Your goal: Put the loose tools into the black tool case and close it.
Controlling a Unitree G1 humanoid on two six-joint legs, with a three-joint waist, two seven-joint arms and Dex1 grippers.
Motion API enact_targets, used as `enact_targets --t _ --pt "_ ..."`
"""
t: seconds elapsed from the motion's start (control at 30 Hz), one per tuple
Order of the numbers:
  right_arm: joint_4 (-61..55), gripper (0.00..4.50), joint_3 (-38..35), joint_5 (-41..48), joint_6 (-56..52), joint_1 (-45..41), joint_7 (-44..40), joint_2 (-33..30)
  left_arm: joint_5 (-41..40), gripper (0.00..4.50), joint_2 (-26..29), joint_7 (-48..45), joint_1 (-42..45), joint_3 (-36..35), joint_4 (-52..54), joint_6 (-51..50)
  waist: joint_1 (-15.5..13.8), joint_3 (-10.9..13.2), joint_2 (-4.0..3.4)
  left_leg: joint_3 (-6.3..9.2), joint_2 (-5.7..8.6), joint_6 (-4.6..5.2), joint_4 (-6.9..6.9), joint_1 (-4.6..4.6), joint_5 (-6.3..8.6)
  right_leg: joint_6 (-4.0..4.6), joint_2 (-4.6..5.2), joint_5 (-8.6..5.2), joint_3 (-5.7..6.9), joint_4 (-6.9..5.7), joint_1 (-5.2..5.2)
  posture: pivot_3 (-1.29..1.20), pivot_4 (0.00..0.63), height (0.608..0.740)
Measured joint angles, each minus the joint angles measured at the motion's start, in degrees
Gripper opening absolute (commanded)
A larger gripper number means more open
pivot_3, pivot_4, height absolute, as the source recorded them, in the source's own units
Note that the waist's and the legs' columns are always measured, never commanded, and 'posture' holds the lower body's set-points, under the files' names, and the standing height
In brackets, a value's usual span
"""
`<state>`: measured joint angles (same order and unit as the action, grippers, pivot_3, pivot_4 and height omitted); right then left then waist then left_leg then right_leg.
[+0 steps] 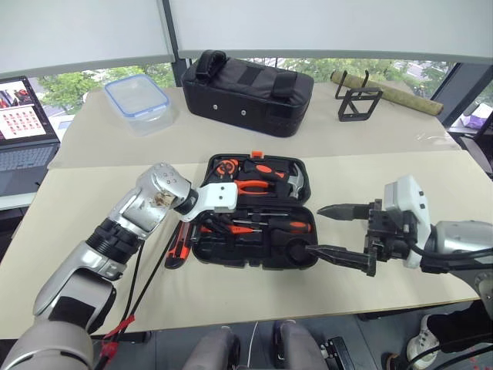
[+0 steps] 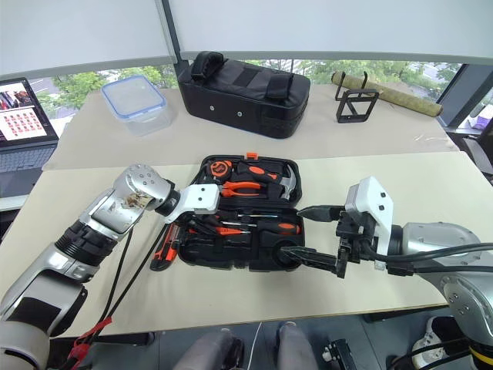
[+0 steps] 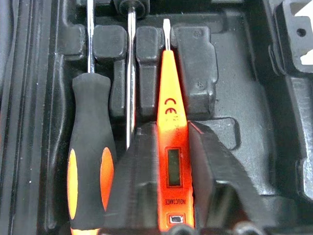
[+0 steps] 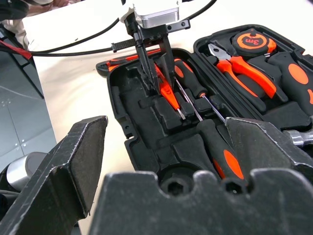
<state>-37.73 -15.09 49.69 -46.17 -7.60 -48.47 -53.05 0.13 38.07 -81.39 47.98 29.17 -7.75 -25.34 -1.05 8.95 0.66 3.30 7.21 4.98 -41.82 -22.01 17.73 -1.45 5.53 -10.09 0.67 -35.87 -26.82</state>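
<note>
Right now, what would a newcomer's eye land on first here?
The open black tool case at mid-table, bright with orange-handled tools. The left gripper reaches into its near half, fingers either side of the slim red screwdriver. The right gripper hovers wide open at the case's right edge.

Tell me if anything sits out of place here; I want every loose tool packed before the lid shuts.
One thing: the orange-and-black utility knife lies on the table beside the open black tool case, outside it. Inside, the slim red screwdriver lies between the left end effector fingers. Nothing looks spilled or damaged.
</note>
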Motion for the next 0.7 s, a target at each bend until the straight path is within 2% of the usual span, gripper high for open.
enact_targets --t 0.1,0.17,0.27,0.43,0.5,0.53,0.7 --pt "0.00 4.50 0.22 -0.02 0.06 -0.01 0.13 0.17 -3.12 3.55 0.77 -1.86 -0.02 -2.10 1.96 -3.49 -0.13 0.00 0.01 0.00 0.00 0.00 -0.03 -0.04 0.00 0.00 -0.01 0.00 0.01 0.00 -0.02 0.00 0.150 0.722" --pt "0.02 4.50 0.34 -0.03 0.09 0.00 0.09 0.17 -5.86 3.55 2.42 -3.21 -0.01 -4.76 4.17 -5.12 0.03 0.00 0.00 0.00 0.00 0.00 -0.02 -0.03 0.00 0.00 -0.01 0.00 0.02 -0.01 -0.06 0.00 0.150 0.722" --pt "0.10 4.50 0.52 -0.10 0.20 0.04 0.03 0.18 -9.58 2.82 5.44 -5.18 -0.70 -9.04 7.48 -5.85 0.30 0.00 -0.01 0.00 -0.01 0.00 0.01 0.01 0.00 0.00 -0.02 0.00 0.06 -0.01 -0.06 0.00 0.150 0.722" --pt "0.36 4.50 0.87 -0.66 0.76 0.06 -0.12 0.28 -11.76 1.00 5.70 -4.42 -5.39 -11.87 7.78 -3.61 0.15 0.00 -0.01 0.00 0.00 0.00 0.00 0.06 0.00 0.00 -0.02 0.00 0.07 0.04 0.03 0.00 0.150 0.722" --pt "1.11 4.50 1.06 -1.12 0.82 -0.03 -0.17 0.31 -11.69 0.21 3.73 -1.70 -7.82 -12.68 6.49 -1.38 -0.11 0.00 -0.01 0.00 0.00 0.00 0.00 0.14 0.00 0.00 -0.01 0.00 0.07 0.05 0.14 0.00 0.150 0.722" --pt "1.37 4.50 1.14 -1.17 0.82 -0.15 -0.16 0.33 -11.65 0.01 2.57 -0.42 -8.67 -12.85 5.55 -0.43 -0.20 0.00 -0.01 0.01 0.00 0.00 0.00 0.17 0.00 0.00 -0.01 0.00 0.05 0.08 0.18 0.00 0.150 0.722" --pt "2.34 4.50 1.29 -1.18 0.82 -0.60 -0.26 0.53 -10.43 0.01 -0.45 3.90 -11.70 -12.52 1.71 3.20 -0.22 0.00 0.00 0.01 0.00 0.00 0.00 0.17 0.00 0.00 0.00 0.00 0.02 0.07 0.17 0.00 0.150 0.722"
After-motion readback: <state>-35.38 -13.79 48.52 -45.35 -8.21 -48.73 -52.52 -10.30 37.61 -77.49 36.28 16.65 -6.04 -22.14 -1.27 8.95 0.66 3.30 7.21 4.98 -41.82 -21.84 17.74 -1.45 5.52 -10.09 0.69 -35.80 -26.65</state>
